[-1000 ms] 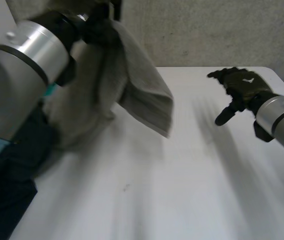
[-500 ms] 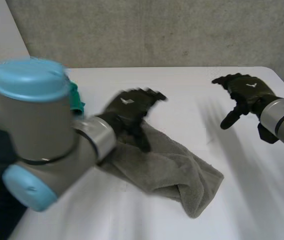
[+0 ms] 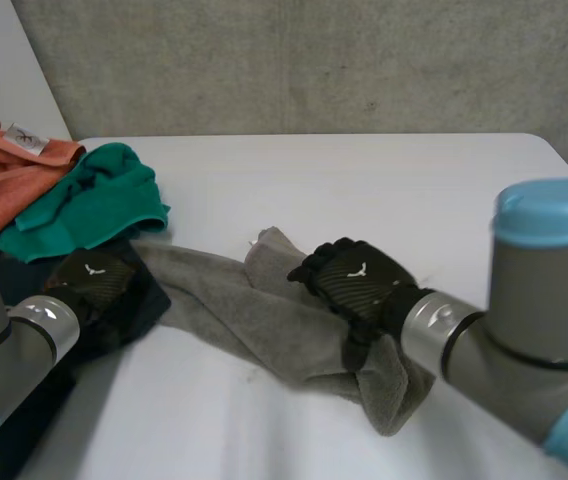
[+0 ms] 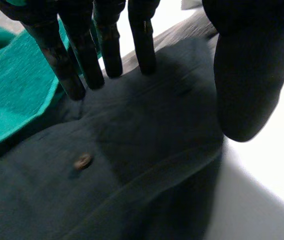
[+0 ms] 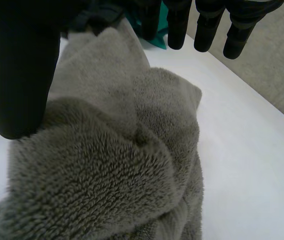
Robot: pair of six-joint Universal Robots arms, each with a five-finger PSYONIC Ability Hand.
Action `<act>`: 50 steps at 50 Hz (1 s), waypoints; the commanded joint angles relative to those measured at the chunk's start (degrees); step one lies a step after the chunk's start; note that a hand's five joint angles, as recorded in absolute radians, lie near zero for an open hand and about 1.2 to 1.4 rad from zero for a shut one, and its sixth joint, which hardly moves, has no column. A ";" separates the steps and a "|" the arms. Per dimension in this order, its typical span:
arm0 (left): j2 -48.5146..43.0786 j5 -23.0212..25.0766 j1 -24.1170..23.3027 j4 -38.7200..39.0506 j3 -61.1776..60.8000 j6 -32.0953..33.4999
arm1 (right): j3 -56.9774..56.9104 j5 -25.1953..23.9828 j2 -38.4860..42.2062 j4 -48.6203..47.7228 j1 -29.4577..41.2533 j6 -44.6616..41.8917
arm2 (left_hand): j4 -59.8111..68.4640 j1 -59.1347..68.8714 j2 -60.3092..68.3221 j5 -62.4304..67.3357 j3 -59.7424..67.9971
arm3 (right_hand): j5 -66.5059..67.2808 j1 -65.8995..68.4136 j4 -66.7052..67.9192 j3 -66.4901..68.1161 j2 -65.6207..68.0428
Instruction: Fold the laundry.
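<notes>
Grey towel [image 3: 254, 310] lies crumpled on the desk [image 3: 364, 180] beside the laundry pile [image 3: 84, 205], presumably singled out for folding; right hand [image 3: 352, 285] over it, fingers spread, holding nothing; left hand [image 3: 92, 283] fingers straight, empty, above dark shirt [image 4: 132, 170].

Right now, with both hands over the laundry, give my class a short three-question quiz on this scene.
1. True or false: the right hand is over the towel on the table.
2. The left hand is over: A bare table, B the dark shirt, C the towel.
3. Name the small round thing on the dark shirt.

Key: 1 true. 2 B. 3 a button.
</notes>
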 commanded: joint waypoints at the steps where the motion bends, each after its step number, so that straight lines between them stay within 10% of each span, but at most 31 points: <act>1: -7.32 -2.85 3.48 6.60 1.96 3.76 | 0.73 8.29 5.86 -9.32 2.55 1.98 | 16.50 15.22 16.66 16.44 16.73 | 6.90 6.71 7.79 7.69 7.68; 6: -9.88 -7.06 5.59 8.53 3.10 8.59 | 0.99 7.95 6.30 -11.70 2.02 1.98 | 54.72 53.44 54.88 54.66 54.95 | 32.44 32.24 33.33 33.22 33.21; 11: -8.48 -8.74 8.49 14.24 3.19 8.86 | 1.08 5.58 5.77 -8.98 1.49 1.90 | 55.02 53.74 55.18 54.96 55.25 | 67.65 67.46 68.54 68.44 68.42; 33: -5.41 -7.52 11.57 11.88 5.66 7.30 | 2.31 6.45 -5.04 0.78 -18.80 -12.50 | 55.02 53.74 55.18 54.96 55.25 | 67.70 67.50 68.59 68.48 68.47; 43: 3.30 -1.37 6.74 5.30 3.46 -2.20 | 0.73 5.93 -5.48 4.21 -23.82 -17.09 | -4.63 -5.92 -4.47 -4.70 -4.40 | 67.70 67.50 68.59 68.48 68.47; 44: 4.61 -0.06 5.69 3.81 3.20 -3.86 | 0.90 4.71 -5.48 5.08 -23.39 -16.48 | -10.00 -11.28 -9.84 -10.06 -9.77 | 65.34 65.15 66.23 66.13 66.11; 47: 6.38 1.89 3.49 1.34 3.11 -6.16 | 1.08 2.59 -5.48 5.88 -21.98 -15.16 | -10.39 -11.67 -10.23 -10.45 -10.16 | -0.55 -0.75 0.34 0.23 0.22; 50: 7.52 4.00 -0.29 -1.65 3.10 -9.15 | 0.55 0.39 -5.56 5.80 -20.75 -12.35 | -9.72 -11.00 -9.56 -9.78 -9.49 | -2.30 -2.50 -1.41 -1.52 -1.53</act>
